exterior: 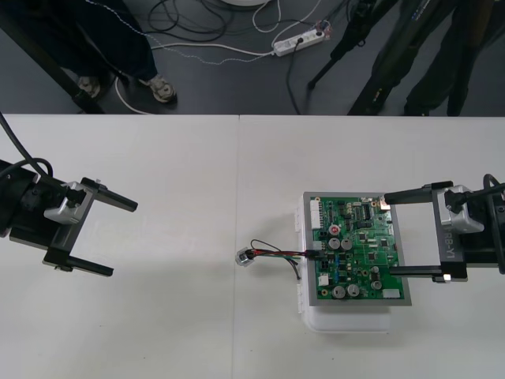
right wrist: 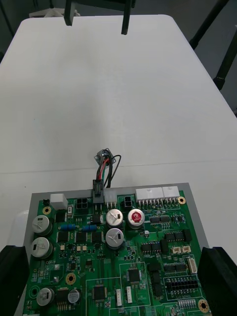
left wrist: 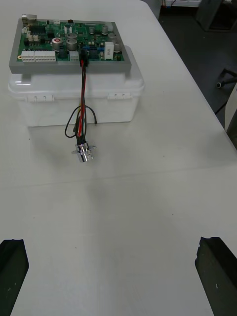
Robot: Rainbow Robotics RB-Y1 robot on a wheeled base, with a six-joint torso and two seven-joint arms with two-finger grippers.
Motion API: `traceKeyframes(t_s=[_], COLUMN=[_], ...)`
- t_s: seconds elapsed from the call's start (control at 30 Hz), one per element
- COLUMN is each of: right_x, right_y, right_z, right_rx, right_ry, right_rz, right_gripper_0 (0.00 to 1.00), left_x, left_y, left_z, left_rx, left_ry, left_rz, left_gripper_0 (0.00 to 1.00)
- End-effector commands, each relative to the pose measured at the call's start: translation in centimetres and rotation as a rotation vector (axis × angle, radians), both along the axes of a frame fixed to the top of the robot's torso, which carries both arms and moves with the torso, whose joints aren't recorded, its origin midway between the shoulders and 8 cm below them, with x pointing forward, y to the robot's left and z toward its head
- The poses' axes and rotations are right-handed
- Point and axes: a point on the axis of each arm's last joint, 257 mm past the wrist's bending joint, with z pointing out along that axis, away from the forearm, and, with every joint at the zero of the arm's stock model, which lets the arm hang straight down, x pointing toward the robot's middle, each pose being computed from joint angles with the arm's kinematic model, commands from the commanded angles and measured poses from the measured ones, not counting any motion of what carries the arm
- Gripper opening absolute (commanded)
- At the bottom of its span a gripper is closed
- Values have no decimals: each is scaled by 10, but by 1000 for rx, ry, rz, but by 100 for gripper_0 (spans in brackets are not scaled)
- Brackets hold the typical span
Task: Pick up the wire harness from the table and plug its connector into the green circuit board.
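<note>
Wide apart and holding nothing, the right gripper (exterior: 383, 233) hangs over the right-hand part of the green circuit board (exterior: 359, 253), one black finger (exterior: 410, 193) above the board's far edge and the other across its nearer half. At the opposite side of the pale worktop (exterior: 158, 316) the left gripper (exterior: 122, 239) is just as wide and just as empty, facing the board and well apart from it. The board sits flat on top of a white base (left wrist: 49, 106), a box-like block whose inside cannot be seen. Between the two grippers lies the wire harness (exterior: 276, 254), nearer to the right one and touched by neither. Its small black plug (right wrist: 98, 189) stands seated in a connector at the board's left edge. The red, black and green wires (left wrist: 82, 98) run from there out into the air, away from the base, and the round metal socket (left wrist: 84, 152) hangs above the worktop just beside it.
</note>
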Motion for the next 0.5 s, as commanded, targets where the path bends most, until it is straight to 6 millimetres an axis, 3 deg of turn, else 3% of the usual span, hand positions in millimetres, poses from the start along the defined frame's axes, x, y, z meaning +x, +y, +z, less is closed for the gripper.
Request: traceKeyframes(t_s=[0.03,0.5], right_x=[1,3], right_y=[-9,-12], right_z=[10,7], right_rx=[-31,-42], right_ry=[-3,-1], right_rz=[-25,-35], right_gripper_0=[100,100], left_x=[-9,-9], left_y=[1,1], left_z=[4,4], left_rx=[-15,-15], left_ry=[78,78], left_rz=[27,27], left_gripper_0=[100,100])
